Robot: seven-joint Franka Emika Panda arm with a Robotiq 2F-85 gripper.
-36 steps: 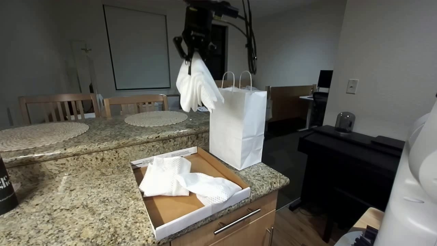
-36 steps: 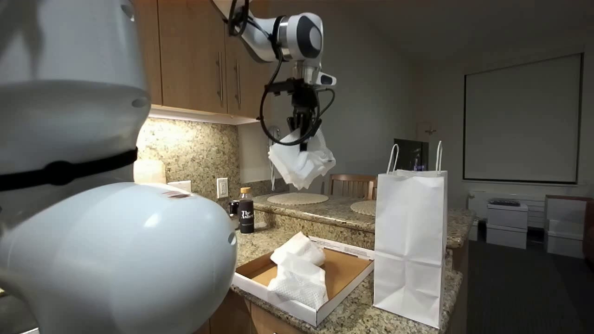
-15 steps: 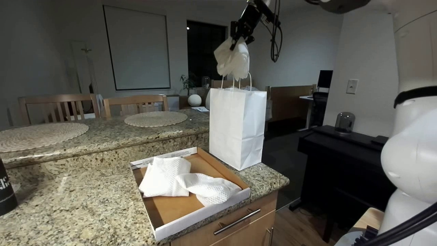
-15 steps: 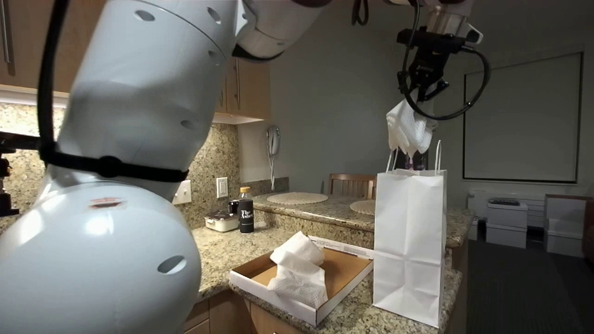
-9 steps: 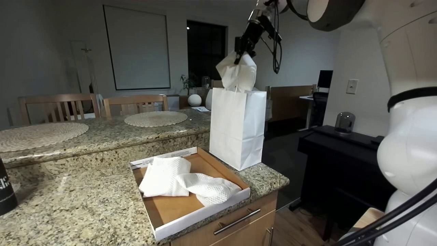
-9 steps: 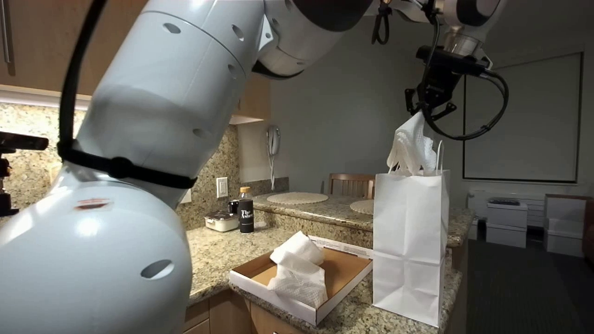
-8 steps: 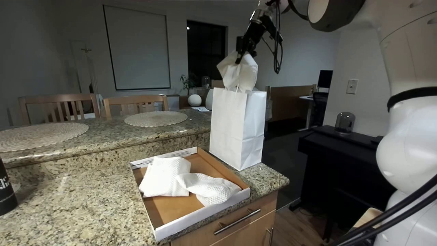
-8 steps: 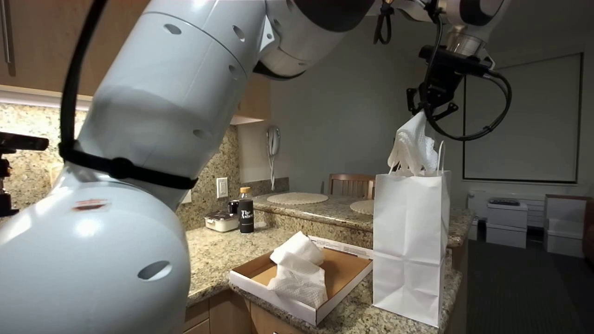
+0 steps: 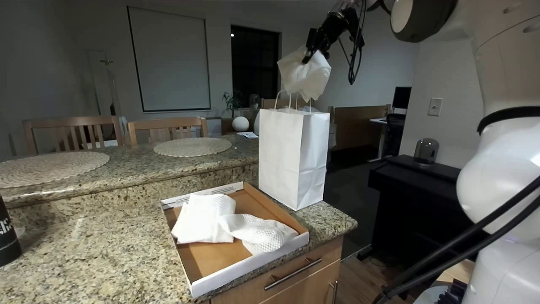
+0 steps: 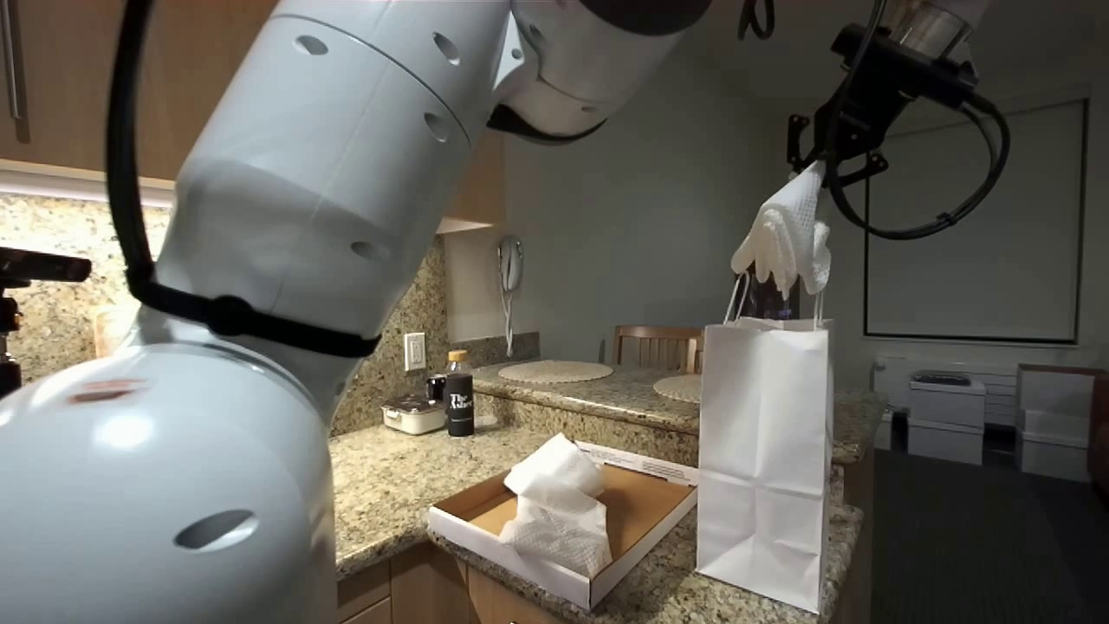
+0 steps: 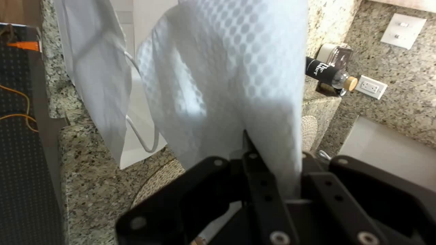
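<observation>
In an exterior view, with the white bag (image 9: 291, 160) as the dial's centre, the claw (image 9: 306, 60) is at 12 o'clock, nearly closed, pinching a white cloth (image 9: 303, 80) that hangs above the bag. Upright handles (image 9: 276, 100) stand beneath it; whether they touch it I cannot tell. At 7 o'clock lies a shallow box (image 9: 250, 266) with other cloths (image 9: 204, 217) inside. The speckled counter (image 9: 97, 253) carries bag and box; a round placemat (image 9: 193, 146) lies at 9, a dark window (image 9: 253, 63) at 11.

Dimpled towel (image 9: 307, 80); matt paper bag (image 9: 280, 156)
</observation>
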